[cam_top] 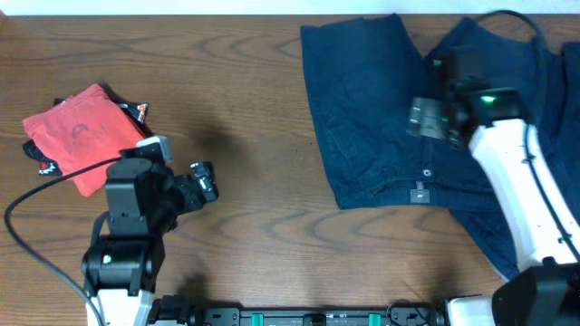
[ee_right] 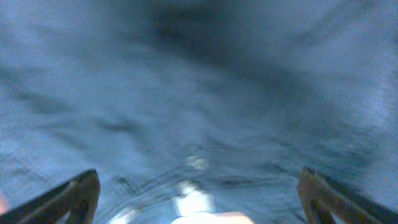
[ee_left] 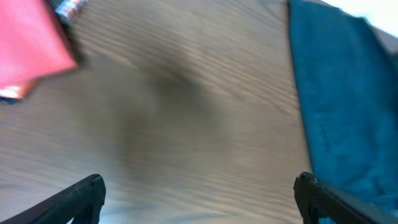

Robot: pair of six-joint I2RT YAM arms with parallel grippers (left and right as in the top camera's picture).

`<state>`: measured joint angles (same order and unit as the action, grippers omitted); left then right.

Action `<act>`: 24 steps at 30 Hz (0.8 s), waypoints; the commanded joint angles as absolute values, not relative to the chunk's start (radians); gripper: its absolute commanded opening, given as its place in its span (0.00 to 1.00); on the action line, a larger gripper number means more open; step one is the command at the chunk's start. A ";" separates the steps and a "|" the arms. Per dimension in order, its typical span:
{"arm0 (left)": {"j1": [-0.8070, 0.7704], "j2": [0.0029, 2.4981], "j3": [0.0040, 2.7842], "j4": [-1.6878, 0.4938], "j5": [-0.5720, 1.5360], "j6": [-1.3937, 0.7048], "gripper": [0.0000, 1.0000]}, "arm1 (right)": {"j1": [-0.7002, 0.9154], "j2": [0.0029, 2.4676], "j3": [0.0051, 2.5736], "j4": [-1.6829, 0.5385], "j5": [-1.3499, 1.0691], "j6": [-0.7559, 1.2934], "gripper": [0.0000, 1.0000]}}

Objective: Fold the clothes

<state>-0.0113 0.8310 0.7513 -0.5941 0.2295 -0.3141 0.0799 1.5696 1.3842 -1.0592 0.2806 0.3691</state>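
Dark navy blue trousers [cam_top: 372, 118] lie spread at the back right of the table, with a small button [cam_top: 428, 172] and a label near the waist. They fill the right wrist view [ee_right: 186, 93] and show at the right of the left wrist view [ee_left: 348, 99]. A folded red top [cam_top: 80, 134] lies at the left; its corner shows in the left wrist view [ee_left: 31, 43]. My right gripper [cam_top: 433, 116] hovers over the trousers, open and empty [ee_right: 199, 193]. My left gripper [cam_top: 204, 181] is open and empty over bare wood [ee_left: 199, 193], right of the red top.
A dark garment with white print [cam_top: 136, 110] peeks out from under the red top. The wooden table [cam_top: 254, 235] has bare wood between the two piles. The left arm's black cable [cam_top: 36, 195] loops near the table's left edge.
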 commanded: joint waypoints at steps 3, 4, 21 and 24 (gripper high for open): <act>-0.076 1.001 0.763 -0.543 0.434 -0.441 0.98 | -0.067 1.549 1.393 -1.161 0.285 0.411 0.99; -0.101 1.046 0.763 -0.529 0.456 -0.460 0.98 | -0.095 1.549 1.393 -1.175 0.273 0.411 0.99; -0.583 1.658 0.763 0.020 0.516 -0.907 0.98 | -0.223 1.549 1.393 -1.242 0.208 0.384 0.99; -0.653 1.732 0.763 0.140 0.516 -1.004 0.98 | -0.223 1.549 1.393 -1.248 0.208 0.384 0.99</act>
